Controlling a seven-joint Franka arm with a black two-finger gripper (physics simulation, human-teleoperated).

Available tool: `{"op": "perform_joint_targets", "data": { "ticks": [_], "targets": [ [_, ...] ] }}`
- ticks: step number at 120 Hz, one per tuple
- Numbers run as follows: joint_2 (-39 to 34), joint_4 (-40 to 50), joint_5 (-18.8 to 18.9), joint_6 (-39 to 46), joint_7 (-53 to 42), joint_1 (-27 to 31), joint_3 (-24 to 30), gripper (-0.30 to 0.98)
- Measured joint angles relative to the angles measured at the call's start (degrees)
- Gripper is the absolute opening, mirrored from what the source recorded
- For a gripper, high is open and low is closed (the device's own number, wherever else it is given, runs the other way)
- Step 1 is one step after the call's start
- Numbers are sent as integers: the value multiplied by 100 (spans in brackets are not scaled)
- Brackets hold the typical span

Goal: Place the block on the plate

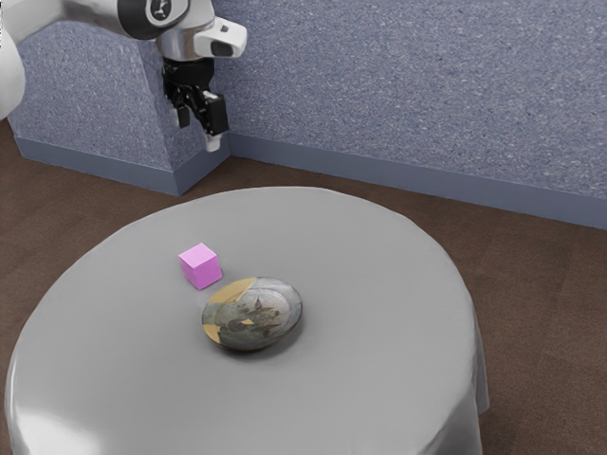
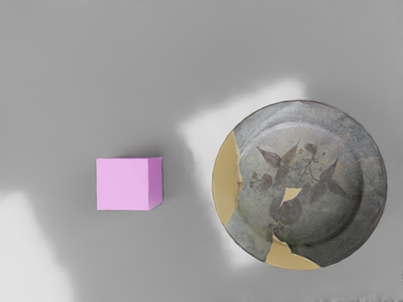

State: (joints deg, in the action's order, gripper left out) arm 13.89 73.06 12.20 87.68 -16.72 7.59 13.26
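Inspected: one bench [image 1: 379,379], round, under one smooth grey cloth. It carries two items, counted: one block and one plate.

Item one, the block [image 1: 201,266], pink and cube-shaped, sits directly on the bench, nearer the rim on the wall side than the rim closest to the exterior camera. It is off the plate. Three of its faces can be counted in the exterior view, two in the wrist view (the side face being a deeper pink than the top).

Item two, the plate [image 2: 315,207], is round and grey, face up, with a plant design. Three tan patches are counted on it: two reaching the rim, one small one near the middle. In the exterior view it lies to the right of the block and farther from the bench's wall-side edge, near the block but apart from it, with cloth between.

One arm [image 1: 95,14], one gripper [image 1: 201,127]. The gripper hangs above and beyond the bench's wall-side edge in the exterior view, its two fingers spread with a clear gap between them and nothing held.

Surroundings: speckled blue wall [image 1: 398,85], one blue-grey baseboard colour throughout, brown floor [image 1: 531,313].
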Motion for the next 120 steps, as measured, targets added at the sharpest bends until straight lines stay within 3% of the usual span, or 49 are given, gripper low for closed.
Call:
{"op": "perform_joint_targets", "data": {
  "ticks": [52,94,120],
  "targets": [
    [1491,48,47,302,-639,248,-874,69],
    [2467,45,-466,1096,-915,604,-858,69],
    [2617,396,-901,1943,-1122,722,-867,69]
  ]
}}
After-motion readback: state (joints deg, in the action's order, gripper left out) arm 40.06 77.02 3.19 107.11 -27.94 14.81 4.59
